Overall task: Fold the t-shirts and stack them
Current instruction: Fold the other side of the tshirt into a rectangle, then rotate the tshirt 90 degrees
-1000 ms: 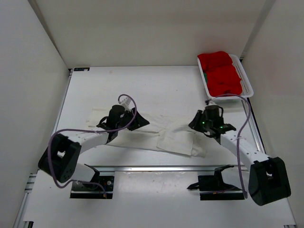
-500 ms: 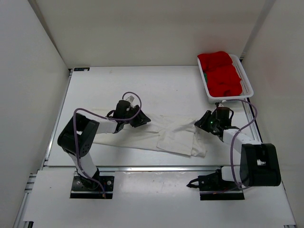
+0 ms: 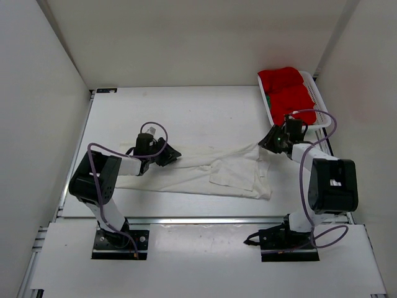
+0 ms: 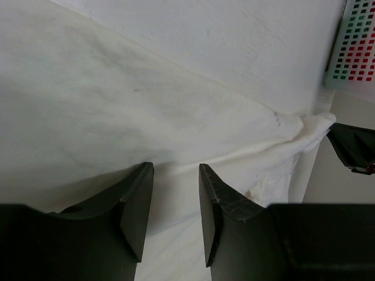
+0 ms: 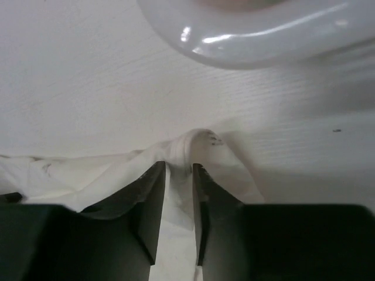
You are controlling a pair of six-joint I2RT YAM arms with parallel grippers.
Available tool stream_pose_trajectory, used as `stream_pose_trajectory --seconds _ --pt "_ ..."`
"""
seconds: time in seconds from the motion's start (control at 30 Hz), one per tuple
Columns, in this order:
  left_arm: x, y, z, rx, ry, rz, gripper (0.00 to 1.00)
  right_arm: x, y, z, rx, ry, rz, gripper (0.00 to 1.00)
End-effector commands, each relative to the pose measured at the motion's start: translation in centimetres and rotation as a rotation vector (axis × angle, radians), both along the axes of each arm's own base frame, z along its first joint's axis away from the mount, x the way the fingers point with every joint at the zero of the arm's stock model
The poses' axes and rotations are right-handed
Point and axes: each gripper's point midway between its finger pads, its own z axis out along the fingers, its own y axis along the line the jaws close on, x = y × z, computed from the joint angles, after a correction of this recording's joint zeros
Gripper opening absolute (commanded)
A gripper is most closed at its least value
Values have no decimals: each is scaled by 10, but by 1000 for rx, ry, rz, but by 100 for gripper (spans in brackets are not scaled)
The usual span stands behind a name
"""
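Note:
The cream-white t-shirt [image 3: 198, 174] lies stretched across the table between my two grippers. My left gripper [image 3: 162, 155] is part open over its left part; in the left wrist view cloth [image 4: 117, 105] runs between the fingers [image 4: 214, 211] of the gripper [image 4: 176, 199]. My right gripper [image 3: 271, 139] is shut on a bunched fold at the shirt's right end [image 5: 193, 146], close to the basket; the gripper [image 5: 179, 181] pinches it tightly. The bright red t-shirt [image 3: 288, 93] fills the basket. A bit of green cloth [image 3: 267, 99] shows at its left edge.
The white plastic mesh basket [image 3: 322, 108] stands at the back right, its rim [image 5: 246, 41] just beyond my right gripper; it also shows in the left wrist view [image 4: 354, 47]. White walls enclose the table on three sides. A metal rail [image 3: 198, 218] runs along the front.
The grippers have moved apart: the left one went left, the right one went back and right toward the basket. The cream-white shirt is pulled out longer and flatter between them.

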Motion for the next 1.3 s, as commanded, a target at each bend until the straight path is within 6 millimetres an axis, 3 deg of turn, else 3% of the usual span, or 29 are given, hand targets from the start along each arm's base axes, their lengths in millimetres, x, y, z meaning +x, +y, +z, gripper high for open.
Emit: stream_pose_trajectory --seconds 0.0,0.1,0.17,0.2,0.27,0.33,0.37,0.4,0.43,0.47,0.53,0.57,0.63,0.73,0.83,0.9,0.97,1.07,1.1,1.13,1.17,1.2,1.27 --pt "3 8 16 0 -55 25 48 1 -10 0 -42 7 -16 26" --pt "2 5 31 -31 -83 26 48 -7 -16 13 -105 -7 -50 36" --pt "-1 5 38 -30 -102 26 49 -13 -15 32 -156 -51 -59 35" --pt "-2 6 44 -28 -116 29 48 -19 -9 32 -181 -57 -43 33" --pt "-10 4 47 -1 -133 14 49 -35 25 40 -198 -93 56 32" --pt "-13 2 50 22 -146 8 50 -70 43 7 -182 -15 117 29" --pt "-14 1 51 35 -159 -2 50 -79 57 10 -141 -37 148 25" --pt "-16 0 47 47 -154 -15 50 -98 61 -8 -115 0 160 19" --pt "-19 -1 42 45 -135 -25 51 -106 72 -7 -101 -21 193 18" --pt "-20 0 37 50 -123 -21 51 -122 78 -20 -95 1 211 13" --pt "-21 4 28 43 -92 -15 50 -147 72 -48 -110 76 207 4" --pt "-22 7 24 44 -81 -4 50 -151 68 -52 -86 104 189 0" --pt "-18 18 20 36 -65 23 50 -173 58 -72 -44 206 158 1" --pt "-18 39 8 25 -24 80 50 -188 43 -79 -66 244 75 0" --pt "-16 64 4 10 -12 165 51 -192 37 -71 -68 205 47 0" --pt "-14 72 4 -3 0 196 51 -182 32 -54 -48 146 17 0" --pt "-13 67 12 -34 -18 185 51 -168 37 -27 -26 83 48 3" --pt "-13 55 32 -33 -69 156 52 -151 60 7 -29 12 133 16" --pt "-14 53 39 -24 -88 153 53 -149 74 12 -29 3 177 16" --pt "-19 49 38 -13 -90 140 52 -147 84 8 -37 5 202 17" --pt "-20 45 51 -3 -129 122 53 -139 90 12 -32 -27 211 16" --pt "-22 45 56 7 -144 125 53 -140 98 2 -29 3 237 15" --pt "-31 37 62 27 -169 79 54 -125 107 -12 -37 24 253 8"
